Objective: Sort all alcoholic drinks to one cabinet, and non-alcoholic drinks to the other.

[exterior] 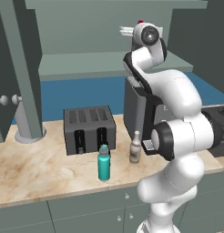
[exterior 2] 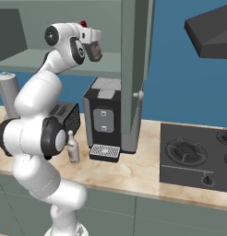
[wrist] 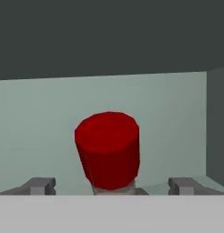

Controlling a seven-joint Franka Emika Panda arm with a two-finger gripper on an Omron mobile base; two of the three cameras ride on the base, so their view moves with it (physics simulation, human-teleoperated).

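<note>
The red cap of the pale grey bottle [wrist: 108, 150] stands upright in the upper cabinet [wrist: 36, 118], between my gripper's [wrist: 113, 185] two fingertips. The jaws stand wide, with a gap on either side of the cap. That cap [exterior: 140, 21] peeks over my raised wrist, and it also shows in the right base view [exterior 2: 83, 23]. On the counter, near its front edge, a teal flask [exterior: 104, 164] with a grey cap stands upright. A pale cream bottle [exterior: 135, 148] stands just right of it, clear of my arm [exterior 2: 73, 147].
A black toaster [exterior: 89, 129] sits behind the flask, with a dark coffee machine [exterior 2: 104, 120] to its right. A cabinet door [exterior 2: 134, 69] hangs open beside the machine. Another open door [exterior: 22, 68] and a grey canister [exterior: 27, 120] are at left. The stove [exterior 2: 198, 156] lies far right.
</note>
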